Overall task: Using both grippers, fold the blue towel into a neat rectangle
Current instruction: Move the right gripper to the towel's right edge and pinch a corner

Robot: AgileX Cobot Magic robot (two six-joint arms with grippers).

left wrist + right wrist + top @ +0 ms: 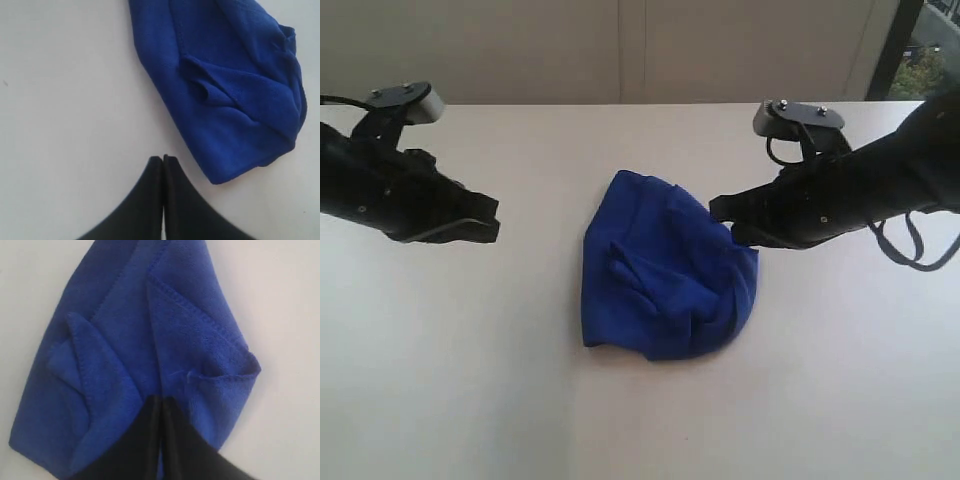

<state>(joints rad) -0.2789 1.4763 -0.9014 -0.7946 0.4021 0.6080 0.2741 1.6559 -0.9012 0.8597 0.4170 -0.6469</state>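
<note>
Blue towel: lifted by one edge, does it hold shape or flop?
Likely floppy: the blue towel lies crumpled in soft overlapping folds, so a one-point lift should let it drape. Probably light, since it looks like thin cloth. Pushed, it would likely bunch rather than slide whole across the table.

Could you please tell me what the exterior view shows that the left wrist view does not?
Exterior only: the right gripper at the edge of the blue towel, and the wall. Left wrist only: a close look at the left gripper, jaws together, clear of the cloth. Both: the crumpled towel on the white table.
</note>
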